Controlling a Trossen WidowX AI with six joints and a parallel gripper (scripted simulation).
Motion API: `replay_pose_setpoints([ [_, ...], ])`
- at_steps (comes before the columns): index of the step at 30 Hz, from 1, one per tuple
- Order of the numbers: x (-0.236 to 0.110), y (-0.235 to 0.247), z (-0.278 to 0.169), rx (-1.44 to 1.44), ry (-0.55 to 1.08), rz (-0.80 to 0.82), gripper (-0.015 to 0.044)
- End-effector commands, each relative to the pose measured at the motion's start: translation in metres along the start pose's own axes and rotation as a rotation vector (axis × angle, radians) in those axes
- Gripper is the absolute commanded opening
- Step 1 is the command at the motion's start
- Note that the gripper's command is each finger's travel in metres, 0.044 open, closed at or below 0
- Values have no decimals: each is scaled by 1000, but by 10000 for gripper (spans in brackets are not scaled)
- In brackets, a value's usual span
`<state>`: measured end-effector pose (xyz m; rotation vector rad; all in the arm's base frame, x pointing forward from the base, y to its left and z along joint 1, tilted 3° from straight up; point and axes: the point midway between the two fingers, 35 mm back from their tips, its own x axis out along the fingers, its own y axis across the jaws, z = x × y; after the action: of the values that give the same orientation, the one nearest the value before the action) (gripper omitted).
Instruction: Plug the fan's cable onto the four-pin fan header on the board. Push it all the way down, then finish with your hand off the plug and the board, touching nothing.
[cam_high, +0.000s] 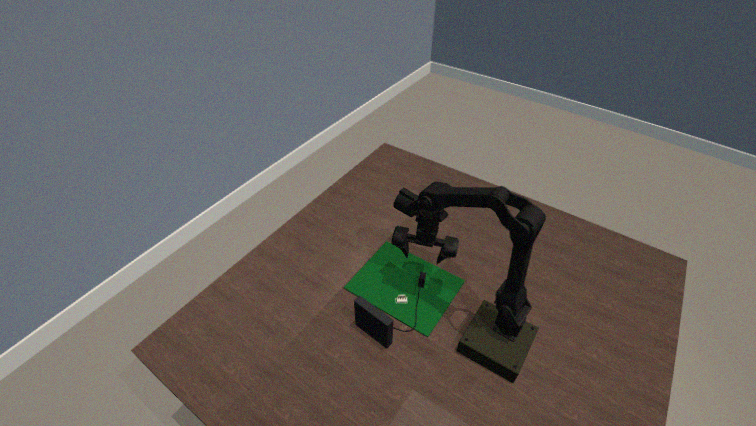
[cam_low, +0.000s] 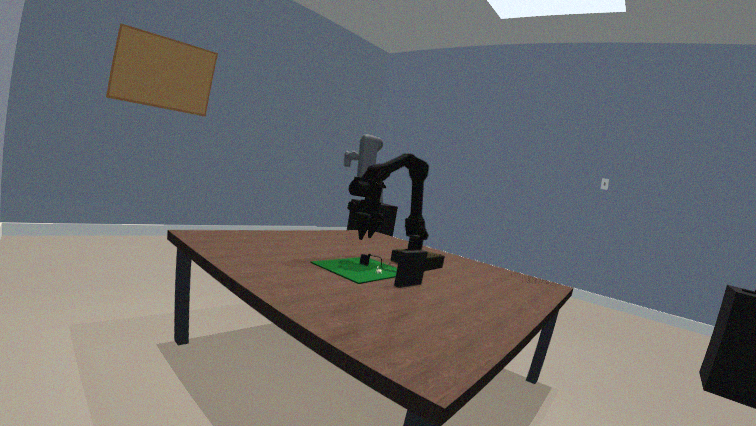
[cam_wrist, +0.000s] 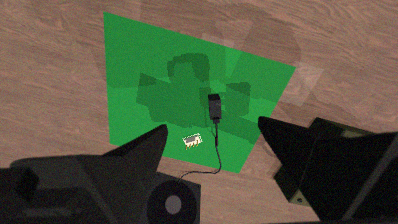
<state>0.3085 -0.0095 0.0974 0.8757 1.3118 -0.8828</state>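
Note:
The black plug (cam_high: 421, 279) (cam_low: 365, 259) (cam_wrist: 214, 106) is on the green board (cam_high: 370, 280) (cam_low: 338, 269) (cam_wrist: 125, 115), apart from the header. The white four-pin fan header (cam_high: 401, 299) (cam_low: 378, 270) (cam_wrist: 192, 140) stands near the board's edge on the fan's side, with nothing on it. A thin black cable (cam_high: 416, 306) (cam_wrist: 220, 162) runs from the plug to the fan (cam_high: 373, 322) (cam_low: 410, 268) (cam_wrist: 173, 204), which stands upright beside the board. My gripper (cam_high: 423, 258) (cam_low: 366, 237) (cam_wrist: 211, 124) is open and empty. It hangs above the board, pointing down, with the plug seen between its fingertips in the wrist view.
The arm's base (cam_high: 497, 338) stands on the wooden table (cam_high: 253, 296) (cam_low: 423, 338) beside the board. The fan is the tall thing next to the header, at the board's edge. A grey arm (cam_low: 368, 153) on a dark stand is behind the table.

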Motion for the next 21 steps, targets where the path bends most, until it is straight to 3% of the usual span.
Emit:
replay_pose_setpoints([
  [1, 39, -8, -3, -7, 7, -29, 440],
  [21, 63, -8, -3, -7, 7, -29, 440],
])
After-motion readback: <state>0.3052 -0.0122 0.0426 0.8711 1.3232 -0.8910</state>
